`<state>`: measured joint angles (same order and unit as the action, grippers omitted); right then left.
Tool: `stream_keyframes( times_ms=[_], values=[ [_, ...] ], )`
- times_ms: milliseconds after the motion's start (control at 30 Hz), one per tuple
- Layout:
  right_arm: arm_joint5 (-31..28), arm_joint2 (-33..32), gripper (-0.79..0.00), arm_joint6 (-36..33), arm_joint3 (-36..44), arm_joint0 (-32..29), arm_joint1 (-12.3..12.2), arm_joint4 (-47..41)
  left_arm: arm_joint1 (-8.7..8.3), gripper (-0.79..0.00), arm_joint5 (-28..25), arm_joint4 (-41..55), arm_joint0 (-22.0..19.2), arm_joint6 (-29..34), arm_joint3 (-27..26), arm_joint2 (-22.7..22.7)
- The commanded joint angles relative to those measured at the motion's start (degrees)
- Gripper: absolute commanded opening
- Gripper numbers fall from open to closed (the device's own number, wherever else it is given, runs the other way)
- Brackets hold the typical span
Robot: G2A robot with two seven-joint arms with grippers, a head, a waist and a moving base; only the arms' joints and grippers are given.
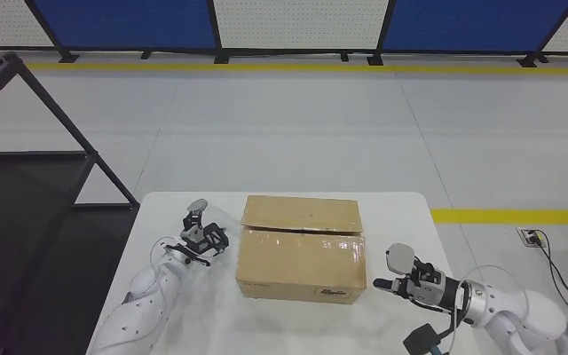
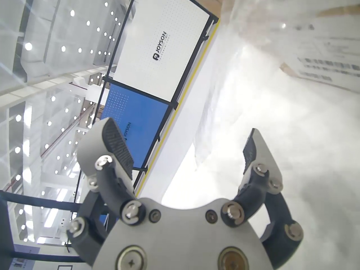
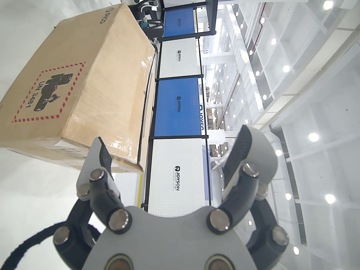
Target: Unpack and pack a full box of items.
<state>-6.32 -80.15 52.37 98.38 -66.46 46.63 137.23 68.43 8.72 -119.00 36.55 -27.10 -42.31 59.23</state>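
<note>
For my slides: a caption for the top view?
Cardboard box on table, left gripper and right gripper open beside it.

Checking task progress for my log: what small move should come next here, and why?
Probably move the left claw by the clear plastic at the left end of the cardboard box: the box looks closed, and both that claw and the right claw stand open and empty beside it.

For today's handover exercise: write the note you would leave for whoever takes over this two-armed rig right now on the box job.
Left gripper: open, empty, beside one end of the cardboard box.
Right gripper: open, empty, near the opposite end.
Box: middle of the table, top flaps apparently closed.
Done: nothing unpacked, as far as can be seen.
Left: open the box, unpack, repack.
</note>
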Motion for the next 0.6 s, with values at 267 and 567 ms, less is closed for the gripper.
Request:
stream_keyframes(
  times_ms=[267, 567],
  values=[
    [0.05, -0.09, 0.0, 0.22, -0.54, -0.12, 0.01, -0.08, 2.59, 0.0, 9.52, 3.95, -2.76, -4.52, 6.85, -1.5],
    [-0.03, 1.12, 0.0, 1.58, -2.13, 1.92, 0.19, 0.11, 3.34, 0.0, 19.1, 7.31, -2.13, -6.08, 7.95, 0.36]
  ],
)
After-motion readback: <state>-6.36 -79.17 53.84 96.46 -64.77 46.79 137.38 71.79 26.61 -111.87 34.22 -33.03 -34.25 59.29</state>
